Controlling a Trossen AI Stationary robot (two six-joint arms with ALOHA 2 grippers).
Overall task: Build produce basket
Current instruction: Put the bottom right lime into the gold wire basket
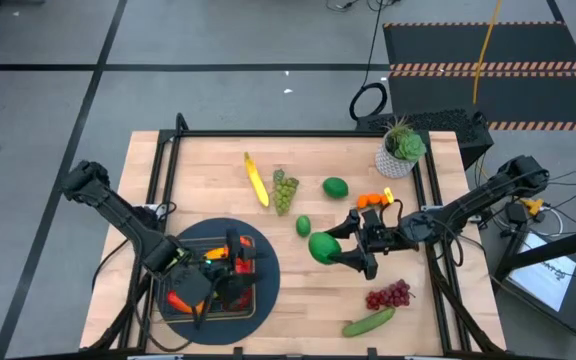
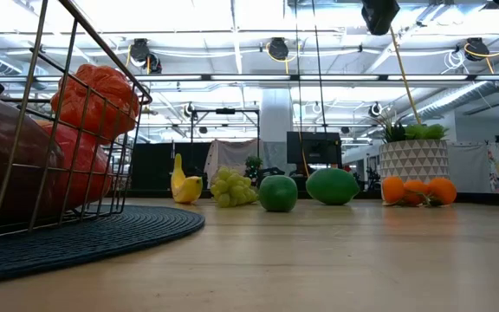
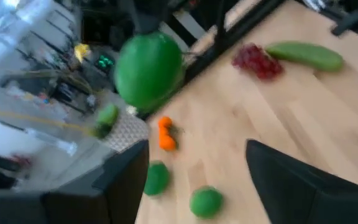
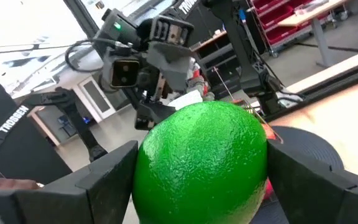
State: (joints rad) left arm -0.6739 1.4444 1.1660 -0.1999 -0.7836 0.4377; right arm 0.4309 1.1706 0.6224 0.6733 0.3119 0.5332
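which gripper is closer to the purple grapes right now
Right. The right gripper, shut on a green fruit, is near mid-table beside the purple grapes. The left gripper is over the basket, farther off.

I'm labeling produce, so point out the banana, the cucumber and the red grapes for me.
banana [image 1: 257, 181]: high view, middle of its yellow body.
cucumber [image 1: 369, 321]: high view, middle of its length, near the table's front edge.
red grapes [image 1: 389, 295]: high view, centre of the bunch.

Right gripper [image 1: 336, 252] raised mid-table, fingers [image 4: 107, 177] spread wide around a held load. Left gripper [image 1: 230, 272] raised at left, fingers [image 3: 303, 186] parted.
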